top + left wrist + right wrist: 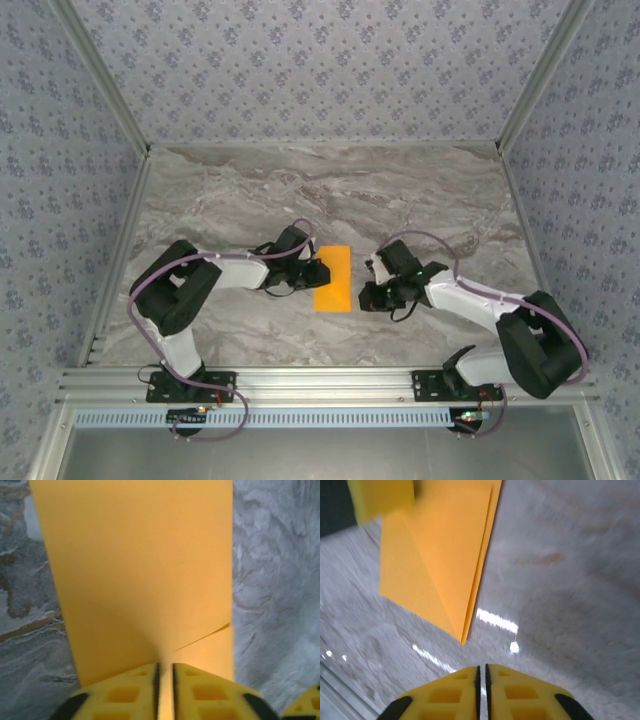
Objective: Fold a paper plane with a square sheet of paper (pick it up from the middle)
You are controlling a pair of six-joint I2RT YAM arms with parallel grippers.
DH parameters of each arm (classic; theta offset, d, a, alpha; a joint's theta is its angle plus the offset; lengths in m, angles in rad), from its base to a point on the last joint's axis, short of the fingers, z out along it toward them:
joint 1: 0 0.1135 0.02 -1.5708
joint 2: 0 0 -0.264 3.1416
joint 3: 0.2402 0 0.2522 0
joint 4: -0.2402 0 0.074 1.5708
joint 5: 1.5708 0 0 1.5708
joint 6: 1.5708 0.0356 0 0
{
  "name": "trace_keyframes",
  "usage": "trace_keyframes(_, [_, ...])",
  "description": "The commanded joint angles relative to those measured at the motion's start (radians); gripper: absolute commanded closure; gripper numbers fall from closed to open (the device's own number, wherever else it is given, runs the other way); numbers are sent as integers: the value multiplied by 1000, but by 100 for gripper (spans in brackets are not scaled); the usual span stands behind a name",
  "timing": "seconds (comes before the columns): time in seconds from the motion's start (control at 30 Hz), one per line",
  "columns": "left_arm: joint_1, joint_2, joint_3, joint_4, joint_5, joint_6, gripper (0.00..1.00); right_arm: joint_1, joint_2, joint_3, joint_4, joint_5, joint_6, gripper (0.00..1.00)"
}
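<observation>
The square sheet of paper [334, 280] is bright orange and lies folded into a narrow upright strip at the middle of the table. My left gripper [321, 272] is at its left edge. In the left wrist view the paper [140, 570] runs down into the narrow gap of that gripper [165, 667], whose jaws stand slightly apart, so it is open. My right gripper [366, 290] sits just right of the paper, clear of it. In the right wrist view the folded layers [435, 555] end in a point ahead of this gripper [482, 668], open by a thin slit and holding nothing.
The marble tabletop [330, 190] stretches bare behind the arms. Patterned walls [320, 70] close it in at the back and both sides. A metal rail [320, 385] runs along the near edge, where both arm bases are bolted.
</observation>
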Motion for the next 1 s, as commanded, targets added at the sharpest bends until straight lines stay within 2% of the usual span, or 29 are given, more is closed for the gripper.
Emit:
trace_keyframes(0.0, [9, -70, 70, -71, -47, -46, 68, -48, 5, 43, 85, 8, 85, 73])
trace_keyframes(0.1, [13, -114, 55, -68, -84, -119, 51, -86, 68, 73, 160, -42, 101, 61])
trace_keyframes(0.13, [14, -127, 46, -71, -100, -140, 49, -94, 92, 82, 188, -59, 103, 59])
trace_keyframes(0.3, [17, -186, -27, -57, -135, -216, 43, -98, 227, 162, 232, -168, 56, 55])
trace_keyframes(0.53, [16, -221, -132, 50, -80, -309, 39, -102, 347, 216, 224, -218, -14, 54])
trace_keyframes(0.67, [16, -215, -166, 116, -43, -354, 38, -104, 384, 227, 243, -257, -28, 61])
trace_keyframes(0.73, [16, -213, -179, 135, -32, -369, 38, -108, 396, 221, 270, -289, -29, 67])
trace_keyframes(0.83, [16, -212, -195, 163, -20, -389, 38, -121, 402, 212, 283, -294, -28, 83])
trace_keyframes(0.97, [17, -207, -209, 189, -5, -406, 39, -149, 390, 186, 319, -306, -12, 90])
